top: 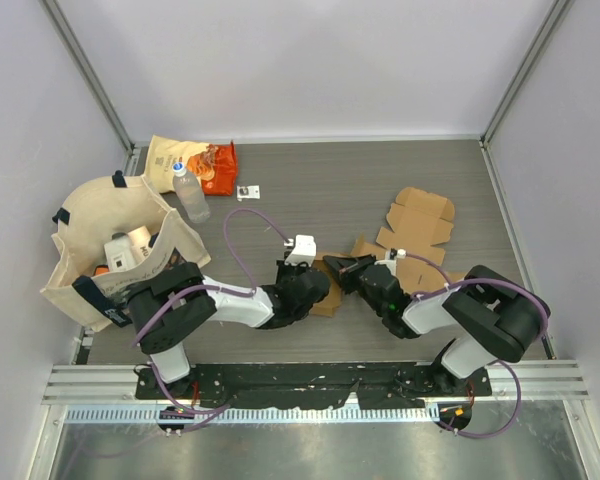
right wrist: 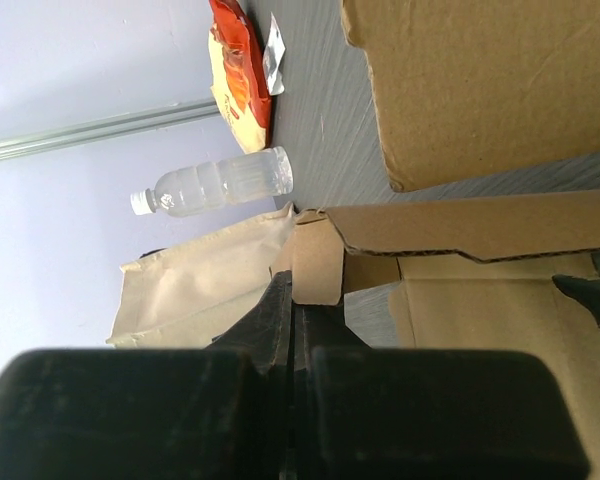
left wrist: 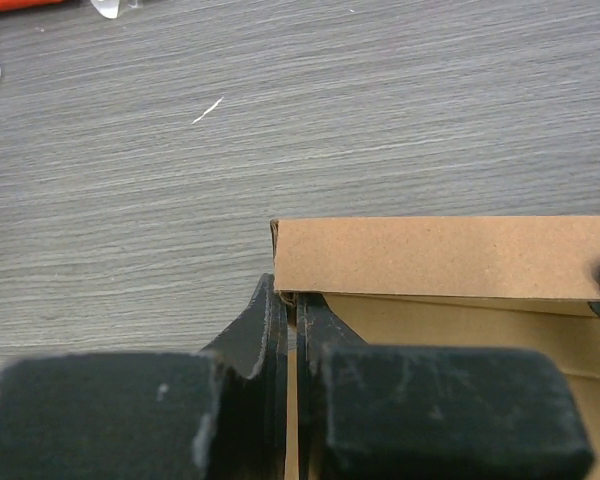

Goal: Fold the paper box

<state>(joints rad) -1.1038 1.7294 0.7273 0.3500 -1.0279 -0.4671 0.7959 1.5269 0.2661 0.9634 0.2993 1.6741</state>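
Top external view puts the paper box (top: 327, 303) near the middle of the desk (top: 320, 180), toward its near edge, mostly hidden under the two claws that meet over it. A separate flat cardboard blank (top: 417, 222) lies apart from it, farther back and to the right. The fold looks only partly made. In the left wrist view one long side wall (left wrist: 440, 257) of the box stands upright, its rim apparently doubled over. In the right wrist view a small corner tab (right wrist: 315, 262) and a perforated flap (right wrist: 480, 225) hang loose and unlocked, so I judge that the other walls, the corner locks and the lid are left to do. Both arms reach low and inward from their bases, forearms close to the desk, wrists pointing at each other. The left claw (top: 318, 287) is pinched tight on the end of the raised wall, with nothing but cardboard between its jaws. The right claw (top: 338, 268) is likewise clamped on the corner tab, with no gap showing.
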